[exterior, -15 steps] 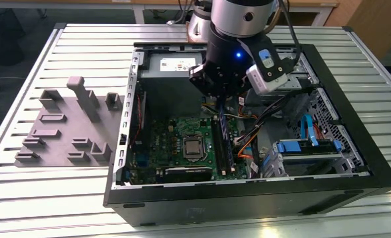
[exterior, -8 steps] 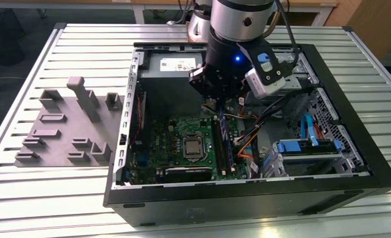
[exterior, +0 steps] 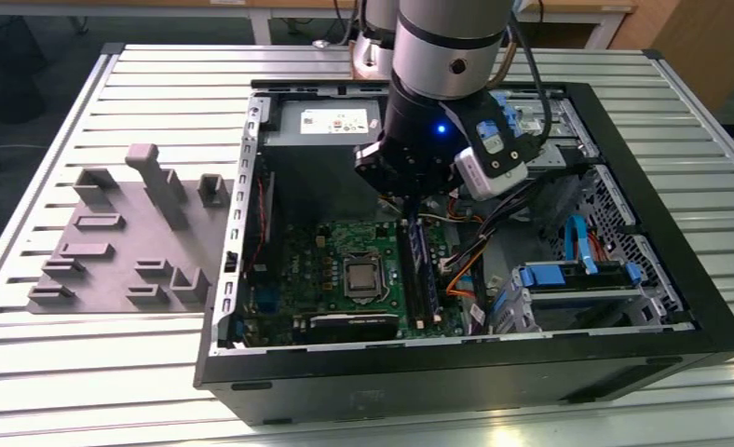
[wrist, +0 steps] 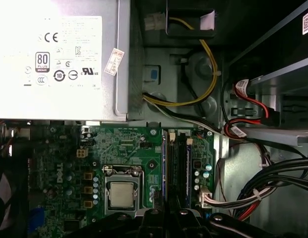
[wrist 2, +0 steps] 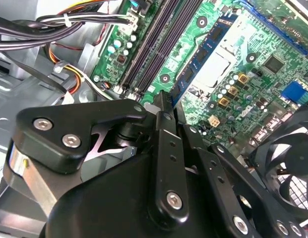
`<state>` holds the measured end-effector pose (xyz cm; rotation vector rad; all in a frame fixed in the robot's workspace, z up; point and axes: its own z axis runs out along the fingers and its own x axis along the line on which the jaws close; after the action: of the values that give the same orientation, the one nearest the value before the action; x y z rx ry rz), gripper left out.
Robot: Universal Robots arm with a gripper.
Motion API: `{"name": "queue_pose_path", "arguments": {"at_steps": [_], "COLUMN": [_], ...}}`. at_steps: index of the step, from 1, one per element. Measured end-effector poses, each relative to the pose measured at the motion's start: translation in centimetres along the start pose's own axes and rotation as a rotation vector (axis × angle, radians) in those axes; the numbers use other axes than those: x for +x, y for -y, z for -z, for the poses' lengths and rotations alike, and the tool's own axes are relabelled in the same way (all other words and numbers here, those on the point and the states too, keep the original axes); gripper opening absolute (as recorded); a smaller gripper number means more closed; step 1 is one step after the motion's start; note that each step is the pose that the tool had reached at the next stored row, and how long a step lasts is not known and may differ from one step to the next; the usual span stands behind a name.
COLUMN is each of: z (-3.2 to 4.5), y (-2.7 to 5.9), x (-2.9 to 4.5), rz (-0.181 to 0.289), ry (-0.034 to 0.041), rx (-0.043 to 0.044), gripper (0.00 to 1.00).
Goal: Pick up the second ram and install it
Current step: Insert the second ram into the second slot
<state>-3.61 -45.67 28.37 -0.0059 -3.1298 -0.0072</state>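
**RAM stick number two sits by the CPU, fingers pinched narrow**

The open PC case (exterior: 467, 372) lies on its side on a slatted aluminium table (exterior: 94, 372). A grey block fixture (exterior: 118, 242) sits on the slats at 9 o'clock from the case. Dark floor (exterior: 32, 56) and the legs of a wooden desk (exterior: 305, 11) show beyond the table at 12 o'clock.

The gripper (exterior: 407, 207) is down inside the case, at 5 o'clock from the power supply (exterior: 323, 119). In the second wrist view its fingers (wrist 2: 163, 129) are drawn narrow, tips together. They meet right at the near end of the second ram (wrist 2: 199, 57). Can't tell if they actually clamp it.

In the exterior view the second ram (exterior: 418, 270) stands on edge along the slots, just at 3 o'clock from the CPU (exterior: 362, 275).
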Motion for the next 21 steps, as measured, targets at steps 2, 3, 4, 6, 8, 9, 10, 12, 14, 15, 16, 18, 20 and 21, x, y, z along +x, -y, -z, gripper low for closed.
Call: {"name": "queue_pose_path", "arguments": {"at_steps": [2, 3, 4, 6, 8, 9, 10, 12, 14, 15, 16, 18, 20, 21], "z": [-0.19, -0.20, -0.20, -0.21, -0.21, -0.22, -0.22, -0.29, -0.44, -0.54, -0.66, -0.87, -1.07, -1.17], "y": [0.00, 0.00, 0.00, 0.00, 0.00, 0.00, 0.00, 0.00, 0.00, 0.00, 0.00, 0.00, 0.00, 0.00], "x": [0.00, 0.00, 0.00, 0.00, 0.00, 0.00, 0.00, -0.01, -0.01, -0.01, -0.01, -0.01, -0.02, -0.02], "rz": [0.000, 0.000, 0.000, 0.000, 0.000, 0.000, 0.000, 0.000, 0.000, 0.000, 0.000, 0.000, 0.000, 0.000], "ry": [-0.0001, -0.0001, -0.0002, -0.0002, -0.0001, -0.0001, -0.0001, 0.0001, -0.0001, -0.0001, -0.0001, -0.0001, -0.0001, -0.0001], "rx": [-0.0001, 0.0000, 0.0001, 0.0001, 0.0000, 0.0000, -0.0001, -0.0005, -0.0002, -0.0001, -0.0002, -0.0001, -0.0001, -0.0001], "gripper": [0.14, 0.14, 0.14, 0.14, 0.14, 0.14, 0.14, 0.14, 0.14, 0.14, 0.14, 0.14, 0.14, 0.14]}}
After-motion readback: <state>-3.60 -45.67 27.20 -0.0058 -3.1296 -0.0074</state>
